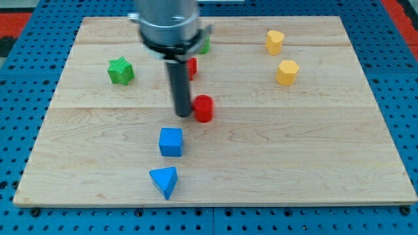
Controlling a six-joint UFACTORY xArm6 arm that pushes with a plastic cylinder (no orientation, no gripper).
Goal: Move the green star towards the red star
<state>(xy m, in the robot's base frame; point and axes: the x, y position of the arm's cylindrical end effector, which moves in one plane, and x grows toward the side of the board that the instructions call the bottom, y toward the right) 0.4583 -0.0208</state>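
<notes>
Camera view: wooden board [313, 163] on a blue pegboard base [19, 124], w/ the arm's grey housing cut off by the view's top. My tip [183, 115] is a bare rod, no jaws to open or shut, holding nothing; it stands just left of a red cylinder-ish block [204, 108], contact can't be told. Green star [120, 70] sits far left, well apart from the tip. A 2nd red block [192, 67] is mostly hidden behind the rod, shape unreadable, so can't confirm which red one is the star. Another green block [205, 45] peeks out right of the housing, shape also hidden. Near side: blue cube [171, 141], then blue triangle-ish block [164, 181] nearer still. Far right: two yellow blocks [275, 42] [287, 72], shapes hard to make out.
</notes>
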